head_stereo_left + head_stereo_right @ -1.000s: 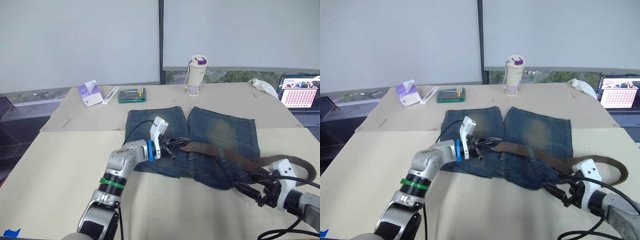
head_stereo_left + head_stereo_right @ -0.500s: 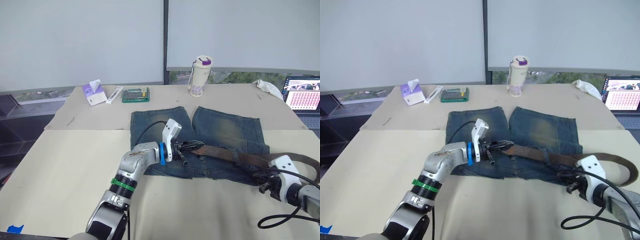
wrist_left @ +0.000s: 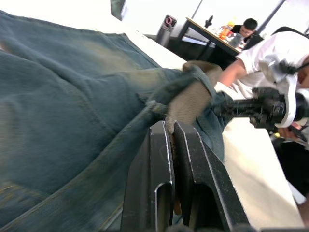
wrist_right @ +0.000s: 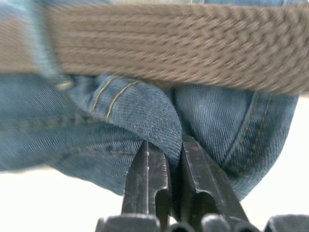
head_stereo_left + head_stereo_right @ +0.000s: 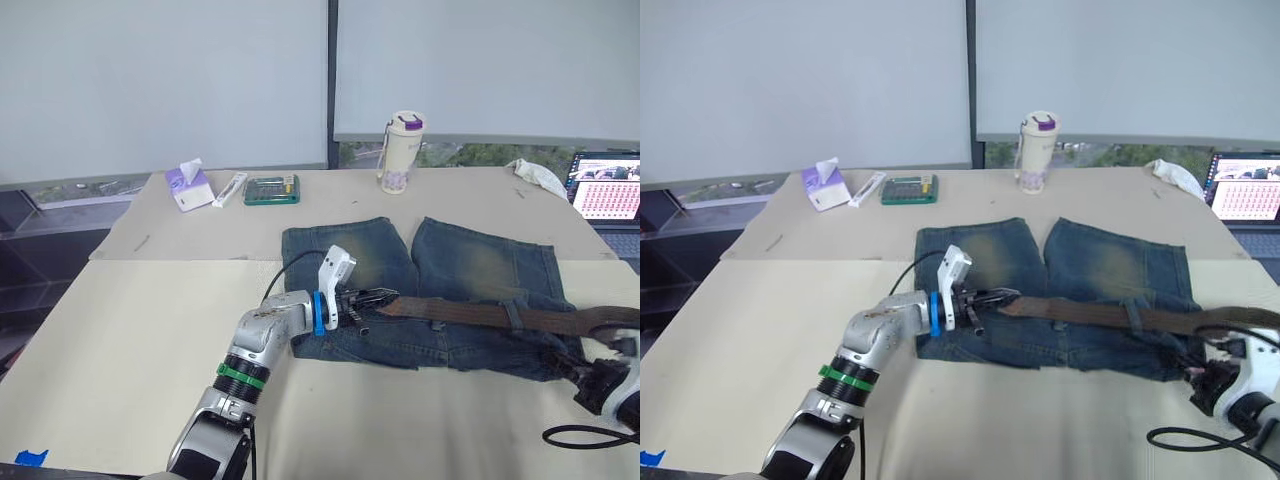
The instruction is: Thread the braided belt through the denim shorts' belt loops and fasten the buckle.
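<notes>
denim shorts (image 5: 420,290) lie flat on the table, waistband toward the robot, legs pointing away, faded yellowish-tan patches on both legs. braided belt (image 5: 470,313), dark brown and woven, stretched nearly straight along the waistband from the shorts' left part out past their right edge. it passes under a belt loop (image 5: 513,316) near the right side. buckle not clearly visible.
</notes>
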